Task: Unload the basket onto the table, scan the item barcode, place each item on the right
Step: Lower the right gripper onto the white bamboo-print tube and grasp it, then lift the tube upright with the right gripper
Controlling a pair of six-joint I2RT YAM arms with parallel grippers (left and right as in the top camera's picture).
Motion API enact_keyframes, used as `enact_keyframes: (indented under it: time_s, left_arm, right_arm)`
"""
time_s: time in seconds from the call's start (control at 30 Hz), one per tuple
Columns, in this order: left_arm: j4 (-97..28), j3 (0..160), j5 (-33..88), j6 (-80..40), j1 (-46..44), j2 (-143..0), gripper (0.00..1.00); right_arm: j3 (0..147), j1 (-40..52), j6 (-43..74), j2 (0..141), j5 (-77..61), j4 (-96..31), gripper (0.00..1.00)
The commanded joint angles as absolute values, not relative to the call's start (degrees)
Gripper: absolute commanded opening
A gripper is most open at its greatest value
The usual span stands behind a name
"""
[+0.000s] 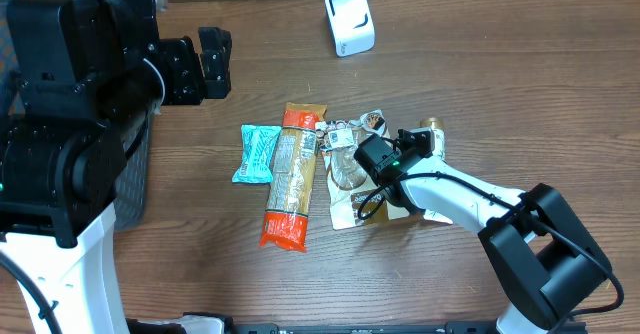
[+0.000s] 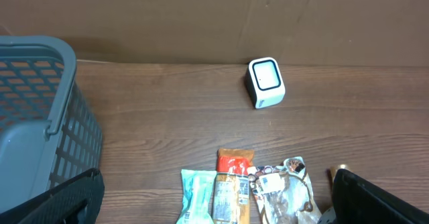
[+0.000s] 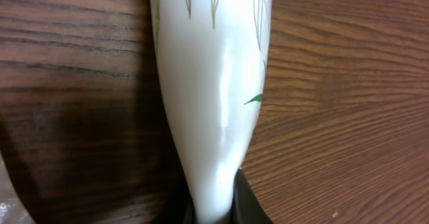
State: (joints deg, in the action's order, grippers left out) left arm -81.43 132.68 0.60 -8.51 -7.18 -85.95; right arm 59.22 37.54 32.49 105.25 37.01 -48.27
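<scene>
The white pouch (image 3: pixel 211 83), marked with thin gold and green strokes, is pinched by its narrow end between the dark fingers (image 3: pixel 255 207) of the right gripper (image 1: pixel 360 166), whose jaws are pressed together on it. In the right wrist view the pouch runs edge-on away from the fingers, with wood grain on both sides; whether it is clear of the table (image 1: pixel 500 84) cannot be told. From overhead, the right gripper sits low over the right end of a cluster of packets at the middle of the table. Just beside it lies a clear bag with paper tags (image 1: pixel 345 139), then a long orange and brown packet (image 1: pixel 290 179), then a teal packet (image 1: pixel 256 152) touching that one's left edge. The white scanner (image 1: pixel 349 20) stands well apart, near the far edge. The left gripper (image 1: pixel 212 62) hangs over the far left with jaws spread wide and nothing between them, near a grey basket (image 2: pixel 40 117)
</scene>
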Motion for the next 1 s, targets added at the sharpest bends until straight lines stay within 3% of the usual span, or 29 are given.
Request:
enact_keyframes:
  time_s: [0.0,0.2,0.4,0.83,0.97]
  left_arm:
    - [-81.25,132.6,-0.01,-7.27,-7.31,-86.26,1.0]
    - [-81.25,132.6,0.01,-7.27,-7.31,-86.3,1.0]
    - [-81.28,132.6,0.01,-7.27,-7.31,-86.3,1.0]
    - [-81.25,132.57,0.01,-7.27,-7.31,-86.52,1.0]
    - [-81.25,132.57,0.01,-7.27,-7.31,-86.52,1.0]
  right_arm:
    - [61.98,37.19,32.99,106.17,27.44,-51.07,0.04]
    - [67.05,35.11,22.44,99.98,6.57,-49.54,0.04]
    - [66.67,26.89,14.85,96.25,-21.08,-46.11,0.04]
    - [58.87,10.79,11.64,100.47,-31.16,-39.05,0.04]
    - [58.87,9.5,11.44,102.43,-30.24,-39.03,0.19]
